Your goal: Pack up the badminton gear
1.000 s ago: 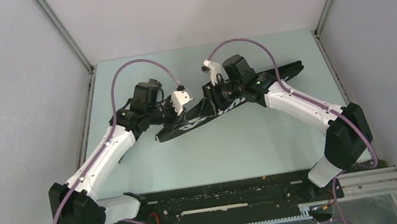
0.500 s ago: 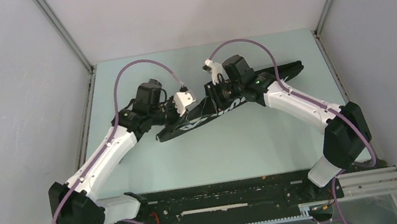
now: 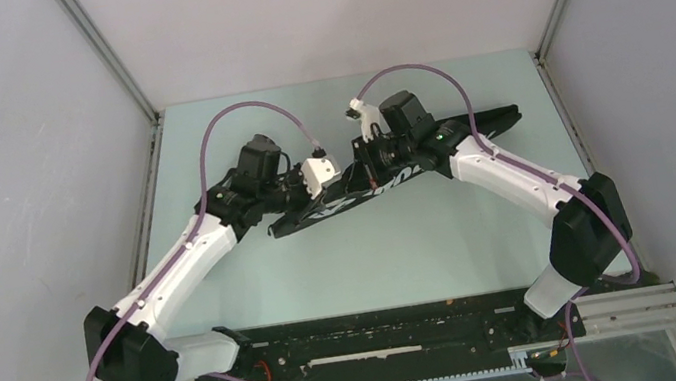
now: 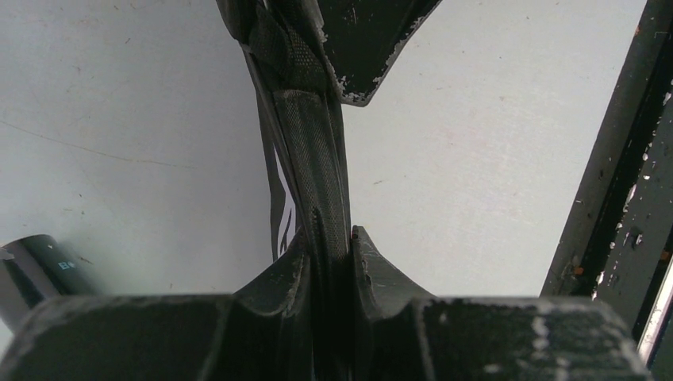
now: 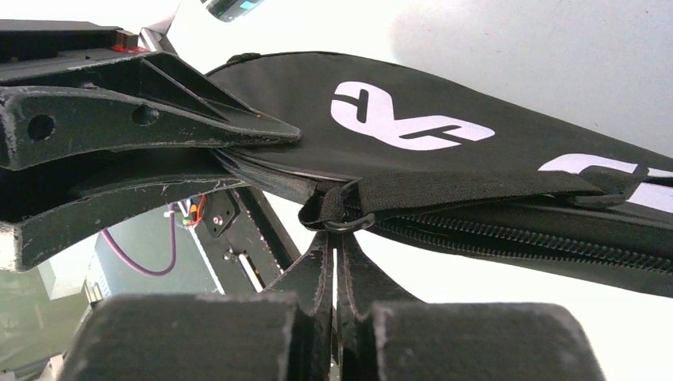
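Since the racket bag point(image 3: 346, 204) lies mid-table w/ its long axis running near-left to far-right, any zip travel must follow that line. Left gripper point(image 4: 332, 238) is clamped on the bag's left-end edge, anchoring it. Right gripper point(image 5: 337, 242), just right of it, is pinched tight, seemingly on the zip pull point(image 5: 347, 222); the view's too cramped to confirm.

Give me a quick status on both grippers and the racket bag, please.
Left gripper shut on racket bag rim. Right gripper shut on zipper pull. Bag diagonal on table. Nothing seen in the way.
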`<act>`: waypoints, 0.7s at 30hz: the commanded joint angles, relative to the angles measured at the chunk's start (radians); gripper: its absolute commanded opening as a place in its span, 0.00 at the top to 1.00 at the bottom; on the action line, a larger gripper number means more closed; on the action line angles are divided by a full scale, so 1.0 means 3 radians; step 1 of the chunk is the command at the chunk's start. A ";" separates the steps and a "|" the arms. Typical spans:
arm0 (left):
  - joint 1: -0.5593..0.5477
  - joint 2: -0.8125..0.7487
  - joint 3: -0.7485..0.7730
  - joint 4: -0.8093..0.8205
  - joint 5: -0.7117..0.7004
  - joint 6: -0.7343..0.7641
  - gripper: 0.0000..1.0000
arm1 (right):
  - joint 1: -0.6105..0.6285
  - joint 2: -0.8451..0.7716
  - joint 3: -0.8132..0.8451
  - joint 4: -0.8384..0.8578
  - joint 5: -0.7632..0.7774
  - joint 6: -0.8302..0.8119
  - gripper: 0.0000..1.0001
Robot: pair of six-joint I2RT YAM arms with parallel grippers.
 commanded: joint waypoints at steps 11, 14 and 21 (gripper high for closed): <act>-0.0063 -0.0024 -0.0037 0.0135 -0.0047 0.0108 1.00 | -0.0319 -0.0279 0.0173 -0.0226 0.0564 -0.0554 1.00; -0.0065 -0.0046 -0.0046 0.0135 -0.0104 0.0149 1.00 | -0.0391 -0.0288 0.0171 -0.0311 0.0605 -0.0634 1.00; -0.0039 -0.0095 -0.0016 0.0049 -0.0277 0.0274 1.00 | -0.0605 -0.0360 0.0156 -0.0483 0.0806 -0.0840 1.00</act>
